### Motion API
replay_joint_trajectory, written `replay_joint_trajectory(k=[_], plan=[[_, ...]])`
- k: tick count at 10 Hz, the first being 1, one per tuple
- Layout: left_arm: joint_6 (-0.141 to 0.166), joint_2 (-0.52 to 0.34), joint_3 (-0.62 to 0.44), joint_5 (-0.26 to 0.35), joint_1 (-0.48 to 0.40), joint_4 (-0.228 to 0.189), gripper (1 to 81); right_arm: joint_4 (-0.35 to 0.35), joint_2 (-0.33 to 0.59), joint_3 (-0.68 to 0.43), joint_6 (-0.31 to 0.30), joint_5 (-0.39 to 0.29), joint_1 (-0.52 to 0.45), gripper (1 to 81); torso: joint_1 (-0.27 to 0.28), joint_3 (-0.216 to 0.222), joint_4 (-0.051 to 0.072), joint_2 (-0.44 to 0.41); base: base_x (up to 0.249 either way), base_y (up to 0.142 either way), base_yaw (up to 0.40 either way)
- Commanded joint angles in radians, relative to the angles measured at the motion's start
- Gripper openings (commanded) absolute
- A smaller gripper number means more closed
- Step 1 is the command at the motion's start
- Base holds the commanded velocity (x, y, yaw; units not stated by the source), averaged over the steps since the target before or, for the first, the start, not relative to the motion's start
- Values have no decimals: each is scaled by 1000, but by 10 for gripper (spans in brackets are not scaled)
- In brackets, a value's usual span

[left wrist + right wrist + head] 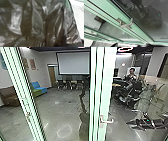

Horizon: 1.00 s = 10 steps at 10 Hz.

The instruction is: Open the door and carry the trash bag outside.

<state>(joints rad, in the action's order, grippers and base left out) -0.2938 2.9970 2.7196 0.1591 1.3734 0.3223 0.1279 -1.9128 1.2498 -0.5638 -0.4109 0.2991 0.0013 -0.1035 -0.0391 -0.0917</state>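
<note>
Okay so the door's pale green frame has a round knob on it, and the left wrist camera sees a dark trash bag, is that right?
Not quite: the right wrist view shows a metal lever handle, not a round knob, on the pale green door frame. The dark trash bag is right.

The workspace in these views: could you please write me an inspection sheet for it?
Surface: grey floor, with bright patches of light.
Job's things: dark, creased trash bag, close to the left wrist camera; metal door handle on a pale green frame.
Clutter: dark furniture crowded together at the head view's right.
Grippers: state cannot be told.
Cables: nothing seen.
Surroundings: white screen, blue and green seating, a person in the background.
</note>
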Motion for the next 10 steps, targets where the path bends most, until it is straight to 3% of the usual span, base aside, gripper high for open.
replay_joint_trajectory(k=[1,5,10], plan=[[-4,-7,2,63,-72,23,10,13,-79,98,-76,-11,-129,811,0,0,0,0,0,0,0],[-4,-12,2,63,-72,40,10,12,-214,230,-168,-11,-160,811,0,0,0,0,0,0,0],[-4,-15,2,63,-70,58,10,10,-392,420,-222,-31,-168,811,1,-1,0,1,0,0,0]])
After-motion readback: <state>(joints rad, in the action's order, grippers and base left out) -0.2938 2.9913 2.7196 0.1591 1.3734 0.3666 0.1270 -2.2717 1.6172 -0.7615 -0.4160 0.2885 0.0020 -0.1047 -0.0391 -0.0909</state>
